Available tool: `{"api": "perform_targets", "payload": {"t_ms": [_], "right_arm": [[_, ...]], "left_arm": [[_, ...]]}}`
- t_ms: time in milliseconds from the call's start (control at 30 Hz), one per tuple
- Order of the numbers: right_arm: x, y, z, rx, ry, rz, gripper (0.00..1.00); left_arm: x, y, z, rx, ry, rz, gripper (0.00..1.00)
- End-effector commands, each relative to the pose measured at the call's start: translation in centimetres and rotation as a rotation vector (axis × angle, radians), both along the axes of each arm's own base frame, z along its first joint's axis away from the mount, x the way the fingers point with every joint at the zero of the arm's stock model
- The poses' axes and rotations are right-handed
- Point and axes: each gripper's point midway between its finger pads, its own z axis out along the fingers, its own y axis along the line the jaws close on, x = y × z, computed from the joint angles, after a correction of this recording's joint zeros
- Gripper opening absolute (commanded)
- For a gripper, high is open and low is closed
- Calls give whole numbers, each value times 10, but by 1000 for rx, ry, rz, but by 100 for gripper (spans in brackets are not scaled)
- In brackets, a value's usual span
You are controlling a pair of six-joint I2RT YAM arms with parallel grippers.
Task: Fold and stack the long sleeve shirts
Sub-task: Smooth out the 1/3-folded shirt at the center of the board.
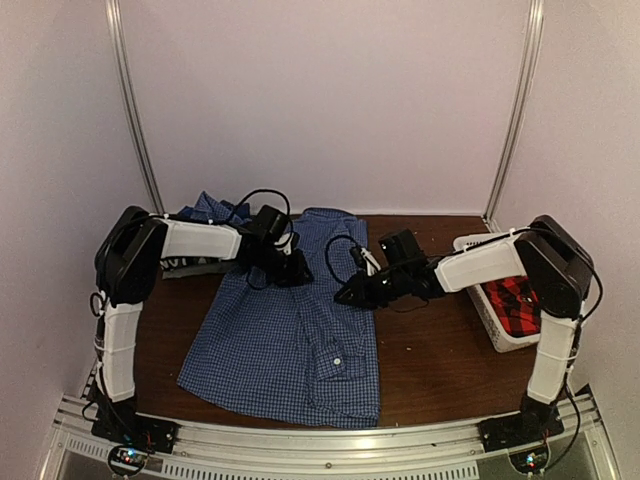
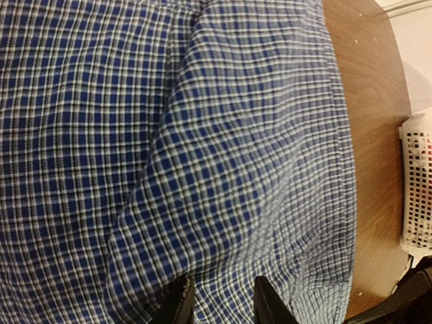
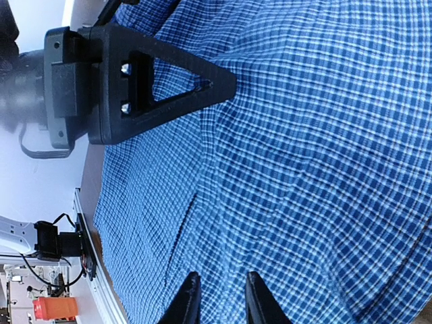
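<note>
Broadly, the brown worktop (image 1: 430,350) is bare in a wide strip between its middle and its right edge. A narrower strip lies bare along its left edge.

The blue-and-white fine check shirt (image 1: 280,340) lies spread over the middle. It reaches from close to the far edge down to the near edge, where its hem meets the rail. A sleeve is folded in over its right side, and a white cuff button (image 1: 337,361) faces up.

The white slatted basket (image 1: 490,320) sits against the right edge, well apart from that shirt. The red-and-black plaid shirt (image 1: 515,305) is inside it.

The spread shirt's other sleeve is bunched at the far left corner, behind the left arm.

The left gripper (image 1: 296,270) is low over the spread shirt's far part. Its fingers (image 2: 177,305) stand a little apart with cloth showing between them. Whether they pinch it I cannot tell.

The right gripper (image 1: 348,293) is at the shirt's right margin, near the left one. Its fingers (image 3: 187,300) are likewise narrowly parted over the check cloth, and their grip is just as unclear.
</note>
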Motion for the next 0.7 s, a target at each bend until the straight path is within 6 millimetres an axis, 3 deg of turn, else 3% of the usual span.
{"api": "perform_targets", "payload": {"t_ms": [0,167,267,500,667], "right_arm": [[14,-19,-30,27,50,-52,24],[25,-37,-58,-35,88,-94,24],[29,-47,-59,-68,86,-115,23],[68,-72,-15,-100,-33,-201,28],[115,-47,18,-50,-130,-166,29]], "left_arm": [[19,0,-7,-9,-20,27,31],[17,15,-24,12,15,35,31],[15,18,-24,27,14,26,31],[23,19,16,35,-66,15,33],[25,19,55,4,-130,14,36]]}}
